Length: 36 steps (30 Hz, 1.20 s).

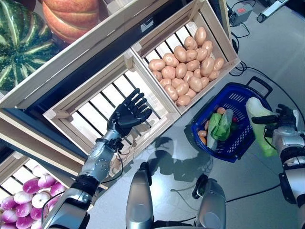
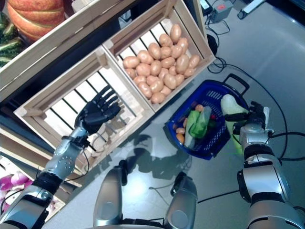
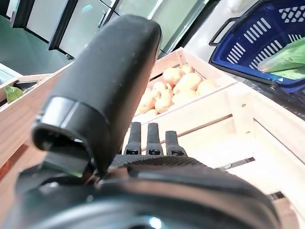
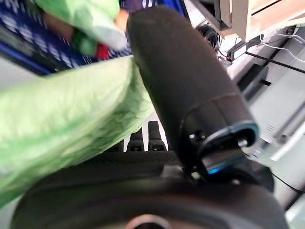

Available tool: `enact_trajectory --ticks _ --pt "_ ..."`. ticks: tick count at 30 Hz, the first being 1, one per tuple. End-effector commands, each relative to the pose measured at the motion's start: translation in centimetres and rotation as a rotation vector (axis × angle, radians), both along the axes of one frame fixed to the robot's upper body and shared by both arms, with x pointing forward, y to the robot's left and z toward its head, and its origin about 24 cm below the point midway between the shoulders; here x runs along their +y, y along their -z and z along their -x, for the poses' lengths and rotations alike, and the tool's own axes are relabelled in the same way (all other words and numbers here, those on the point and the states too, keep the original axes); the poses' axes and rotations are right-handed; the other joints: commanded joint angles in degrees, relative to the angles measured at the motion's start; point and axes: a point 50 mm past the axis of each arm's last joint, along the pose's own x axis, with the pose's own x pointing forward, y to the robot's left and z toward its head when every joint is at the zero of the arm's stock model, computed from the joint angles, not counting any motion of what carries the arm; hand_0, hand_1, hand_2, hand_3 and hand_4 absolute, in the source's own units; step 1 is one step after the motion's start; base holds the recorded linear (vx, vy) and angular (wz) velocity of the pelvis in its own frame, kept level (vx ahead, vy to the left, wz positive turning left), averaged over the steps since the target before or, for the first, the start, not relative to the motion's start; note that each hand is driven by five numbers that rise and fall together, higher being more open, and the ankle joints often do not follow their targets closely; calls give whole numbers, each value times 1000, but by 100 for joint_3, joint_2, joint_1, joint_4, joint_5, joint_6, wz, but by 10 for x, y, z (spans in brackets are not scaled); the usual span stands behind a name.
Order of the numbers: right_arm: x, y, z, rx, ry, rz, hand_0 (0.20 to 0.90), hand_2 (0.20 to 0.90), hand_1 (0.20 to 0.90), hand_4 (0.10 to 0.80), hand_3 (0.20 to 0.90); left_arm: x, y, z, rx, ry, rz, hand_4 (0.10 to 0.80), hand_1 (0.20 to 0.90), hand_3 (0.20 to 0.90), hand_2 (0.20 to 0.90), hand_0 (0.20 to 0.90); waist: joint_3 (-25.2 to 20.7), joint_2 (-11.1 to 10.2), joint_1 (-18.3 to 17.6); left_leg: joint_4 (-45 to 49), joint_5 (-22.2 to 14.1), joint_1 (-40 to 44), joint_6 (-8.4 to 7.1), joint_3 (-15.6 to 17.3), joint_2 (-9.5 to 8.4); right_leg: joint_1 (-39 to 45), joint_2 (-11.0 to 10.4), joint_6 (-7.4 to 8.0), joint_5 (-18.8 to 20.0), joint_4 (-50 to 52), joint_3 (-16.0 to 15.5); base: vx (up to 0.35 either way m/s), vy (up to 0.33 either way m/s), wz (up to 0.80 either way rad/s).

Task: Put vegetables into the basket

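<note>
Nearest to us, our right hand (image 1: pixel 285 125) is curled round a pale green leafy vegetable (image 1: pixel 259 125), a cabbage by the look of it; the right wrist view shows the thumb beside the leaves and the fingers beneath. The vegetable hangs at the basket's rim, on the side nearest this hand, partly outside it. Risk noted: the leaves look soft and loose, so we judge that a release from here, without carrying further over the opening, could let it tip over the rim onto the floor, or knock the basket askew. Next, the blue basket (image 1: pixel 246 141) stands on the floor with its handle folded back, already holding greens and some orange pieces we cannot name. Further off, our left hand (image 1: pixel 127 115) hovers with fingers spread and straight above an empty wooden crate (image 1: pixel 75 97), holding nothing and, as far as we can tell, touching nothing. Beside that crate sits a crate of potatoes (image 1: pixel 186 64). Farthest, on the shelf above, are pumpkins (image 1: pixel 71 16); purple-white turnips (image 1: pixel 26 196) lie at the lower left.
</note>
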Motion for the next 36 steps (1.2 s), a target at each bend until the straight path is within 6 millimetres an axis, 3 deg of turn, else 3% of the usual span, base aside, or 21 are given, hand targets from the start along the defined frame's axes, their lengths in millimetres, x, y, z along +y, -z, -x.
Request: enact_trajectory --ticks 1,4,7,11,17,26,32,33,36 --pt "5 -36 -7 -94 -12 360 900 900 900 800 900 -2 -21 4 -135 8 9 800 900 900 900 900 -660 -48 71 -206 -96 142 78 -27 154 83 -110 -273 596 -325 64 0 0 0" --pt "3 -40 -7 104 -70 648 900 900 900 800 900 -3 -22 5 -147 12 8 800 900 900 900 900 -620 -25 79 -122 -130 47 75 -33 177 -3 -163 -263 562 -228 61 -30 10 1" --pt "7 -40 -11 10 -95 488 900 900 900 800 900 -2 -22 5 -156 12 12 800 900 900 900 900 -579 -11 89 -25 -178 -24 63 -50 178 -63 -194 -274 509 -122 59 -28 12 3" --pt "10 -26 -11 -82 -159 252 900 900 900 800 900 1 -20 5 -154 11 16 800 900 900 900 900 -544 6 81 53 -248 -32 30 -58 193 -90 -224 -272 421 4 78 0 0 0" --pt "15 -23 -12 -182 -245 54 900 900 900 800 900 1 -21 2 -142 16 20 800 900 900 900 900 -514 18 53 148 -310 -37 -1 -86 185 -131 -250 -266 363 133 111 11 2 0" --pt "21 -17 -15 -174 -281 -25 900 900 900 800 900 -3 -20 0 -145 26 18 800 900 900 900 900 -480 13 50 144 -293 -77 -15 -110 170 -261 -267 -234 371 225 148 0 0 0" --pt "43 16 -14 -229 -310 -264 900 900 900 800 900 1 -11 1 -120 1 -47 800 900 900 900 900 -580 -41 20 -327 -56 235 -25 -81 142 0 -175 -205 553 -196 104 9 2 0" --pt "60 36 -10 -232 -337 -334 900 900 900 800 900 1 -4 4 -99 -14 -74 800 900 900 900 900 -663 -77 -12 -610 75 442 -7 -70 118 214 -87 -208 665 -544 101 61 15 -1" --pt "82 62 -2 -236 -367 -444 900 900 900 800 900 0 8 10 -63 -33 -109 800 900 900 900 900 -786 -127 -59 -1005 258 743 4 -7 92 527 42 -210 816 -1018 58 95 14 -7"
